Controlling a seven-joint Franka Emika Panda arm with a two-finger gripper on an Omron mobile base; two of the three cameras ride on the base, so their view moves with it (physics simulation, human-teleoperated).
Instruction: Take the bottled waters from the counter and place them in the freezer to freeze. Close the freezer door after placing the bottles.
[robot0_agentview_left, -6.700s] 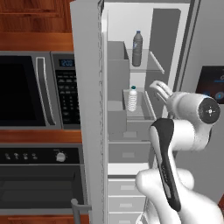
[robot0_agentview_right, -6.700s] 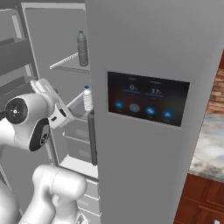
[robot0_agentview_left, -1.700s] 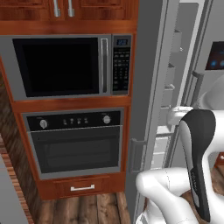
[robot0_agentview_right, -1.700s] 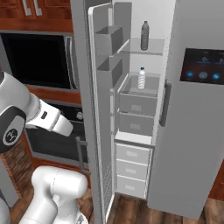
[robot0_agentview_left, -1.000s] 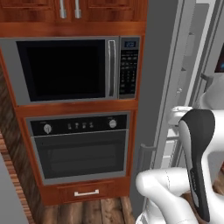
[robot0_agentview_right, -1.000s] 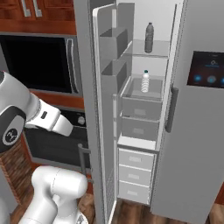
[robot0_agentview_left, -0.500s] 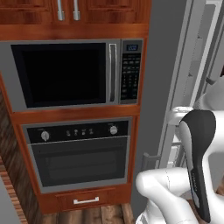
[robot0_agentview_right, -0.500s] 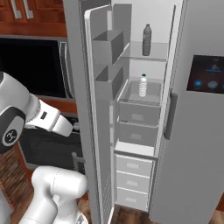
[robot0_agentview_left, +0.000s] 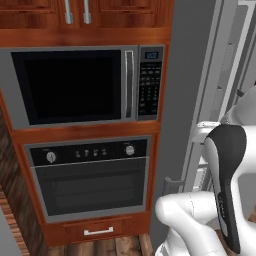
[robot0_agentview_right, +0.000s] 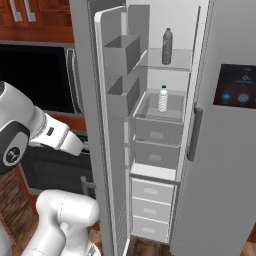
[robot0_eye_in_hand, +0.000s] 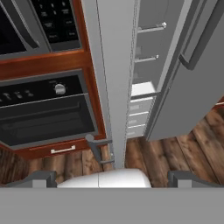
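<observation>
The freezer (robot0_agentview_right: 165, 125) stands open, white inside. A darker grey bottled water (robot0_agentview_right: 167, 46) stands upright on its glass shelf, and a clear-whitish one (robot0_agentview_right: 163, 98) stands in the grey drawer below. The freezer door (robot0_agentview_right: 107, 130) is swung wide, its grey bins facing inward. In the hand view my gripper (robot0_eye_in_hand: 111, 178) is open and holds nothing, and it looks along the door's thin edge (robot0_eye_in_hand: 116, 78) with the door handle (robot0_eye_in_hand: 98, 151) just ahead. My arm (robot0_agentview_right: 50, 135) reaches toward the door's outer side. The counter is out of view.
A black-fronted microwave (robot0_agentview_left: 70, 85) and an oven (robot0_agentview_left: 90, 180) sit in reddish wood cabinets left of the door. The other fridge door (robot0_agentview_right: 225, 150), with the dark dispenser screen (robot0_agentview_right: 237, 87), is shut on the right. Wood floor lies below.
Both base views have shifted as the base drove, so the microwave and oven now fill more of the left view. Both bottles stay put in the freezer. The gripper stays open.
</observation>
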